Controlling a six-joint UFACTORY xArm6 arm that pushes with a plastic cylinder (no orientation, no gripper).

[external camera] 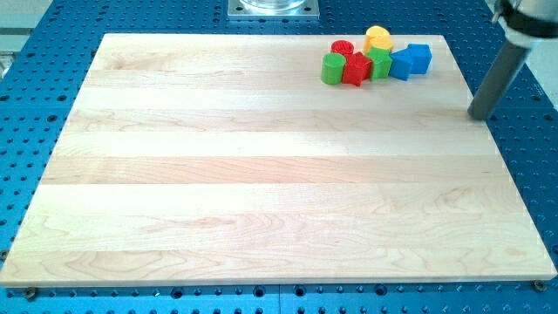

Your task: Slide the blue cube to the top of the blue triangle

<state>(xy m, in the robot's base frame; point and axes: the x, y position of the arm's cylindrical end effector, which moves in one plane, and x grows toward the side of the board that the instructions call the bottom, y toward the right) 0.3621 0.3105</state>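
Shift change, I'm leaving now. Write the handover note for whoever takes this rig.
My tip is at the wooden board's right edge, below and to the right of the block cluster, touching nothing.
The blue cube sits at the cluster's right end; the blue triangle is against its left side.
Done: nothing visible yet.
Left: bring the tip to the cube and slide it to the top side of the triangle.

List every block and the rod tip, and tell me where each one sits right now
blue cube: cluster's right end, touching the blue triangle.
blue triangle: left of the cube.
yellow block: top of cluster.
green block: mid-cluster.
red block: front, beside green cylinder.
red cylinder: behind.
green cylinder: left end.
my tip: at the board's right edge, right of all blocks, touching none.
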